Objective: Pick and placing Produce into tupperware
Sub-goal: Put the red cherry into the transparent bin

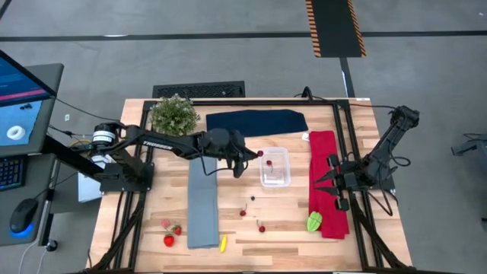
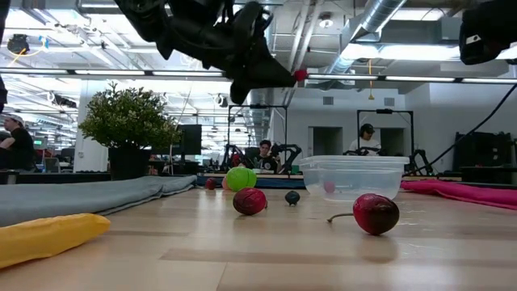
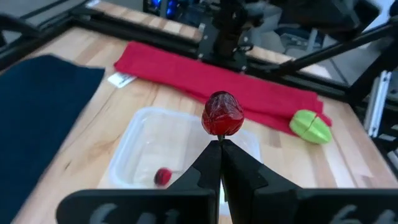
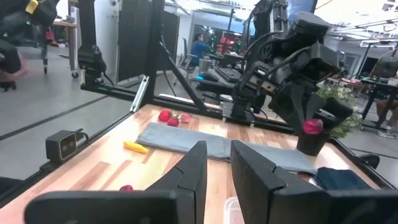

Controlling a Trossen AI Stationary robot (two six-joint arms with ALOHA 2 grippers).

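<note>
We get even, bright overhead light; ceiling strips flare in the low view. Shadows on the desk (image 1: 289, 217) stay soft. Near yellow piece (image 2: 44, 237) is out of focus, left hand (image 3: 219, 149) fingers blurred up close.

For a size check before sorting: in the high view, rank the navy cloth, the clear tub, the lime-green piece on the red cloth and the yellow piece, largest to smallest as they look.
1. Navy cloth, clearly largest.
2. Clear tub.
3. Lime-green piece, lying on the red cloth.
4. Yellow piece, a thin sliver, smallest.

The camera looks down at a slant, so nearness somewhat skews these sizes.
</note>
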